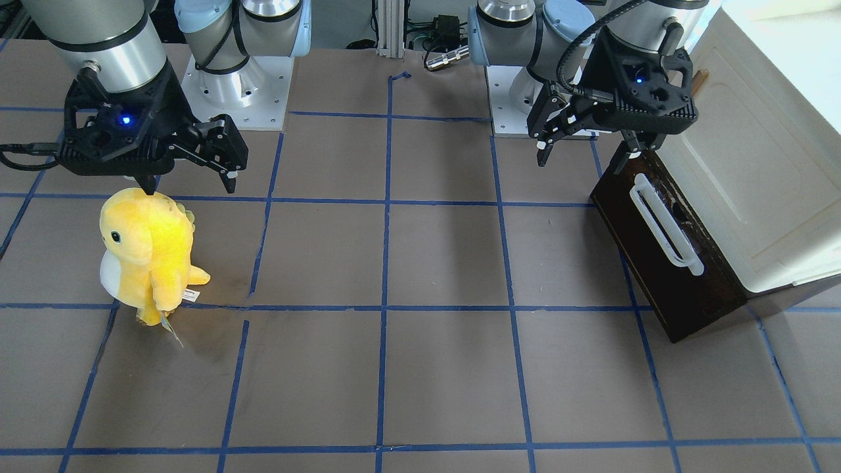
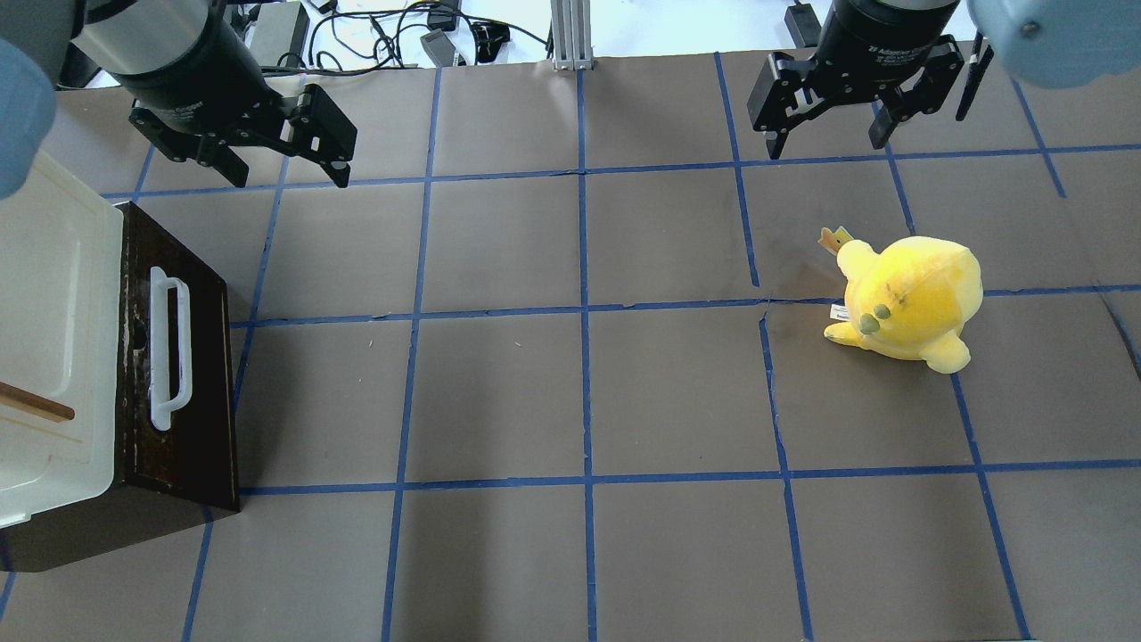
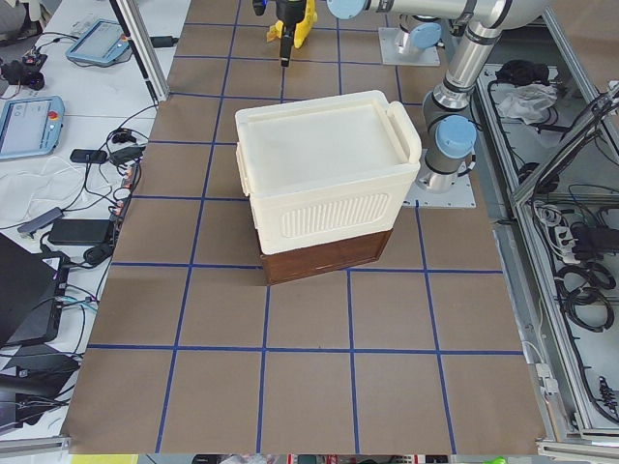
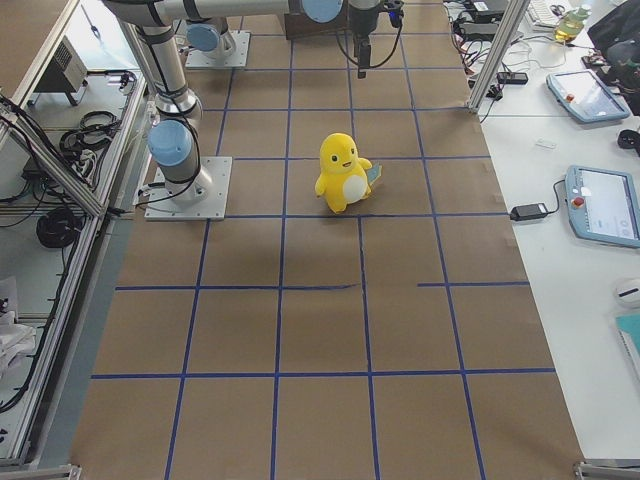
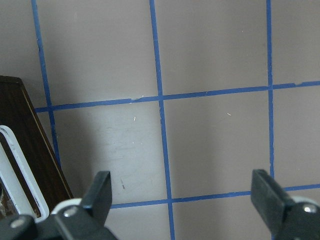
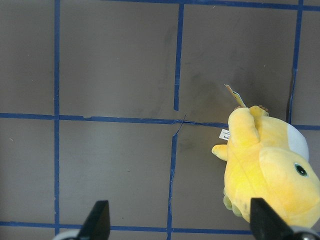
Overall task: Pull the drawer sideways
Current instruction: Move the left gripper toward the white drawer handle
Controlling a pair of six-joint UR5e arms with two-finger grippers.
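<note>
My fingers (image 5: pixel 100 194) are black. The counter (image 2: pixel 499 392) is brown, gridded with blue tape. The drawer (image 2: pixel 209 401) front is dark brown, its handle (image 2: pixel 169 348) white; the plush toy (image 1: pixel 141 243) yellow, white-bellied.

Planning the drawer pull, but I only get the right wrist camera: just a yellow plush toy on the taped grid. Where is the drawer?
Observer: On the robot's left side of the table, under a cream box. The drawer shows a dark brown front.
Operator: Has the left gripper got it?
Observer: No. The left gripper is open, holding nothing, beside one end of that front.
Operator: And the handle?
Observer: A long white bar handle runs along the front, with nothing on it.
</note>
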